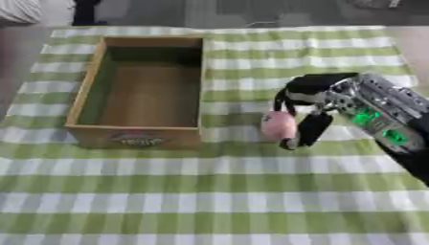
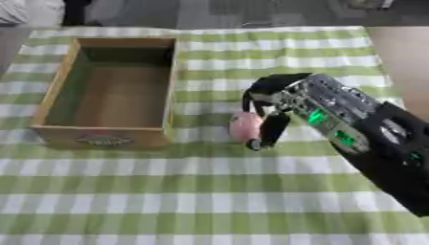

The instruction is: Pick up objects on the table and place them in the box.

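A wooden box (image 1: 138, 91) sits on the left half of a table spread with a green-and-white checked cloth (image 1: 218, 191). The box is open at the top, its long sides running from near to far, and its brown floor shows bare; nothing can be seen inside it. A label, too blurred to read, marks its near wall. To the right of the box, apart from it, a small pink object (image 1: 278, 125) stands on the cloth, rounded and roughly egg-shaped; what it is cannot be told. The right hand (image 2: 270, 103) comes in from the right edge, its black arm with silver parts and green lights slanting down toward the middle of the table. Its dark fingers (image 2: 273, 129) curl down around the pink object, one on the far side and a thicker one on the right, so the hand is grasping it. Whether the object still touches the cloth cannot be told. At the far edge the cloth ends against a grey floor.
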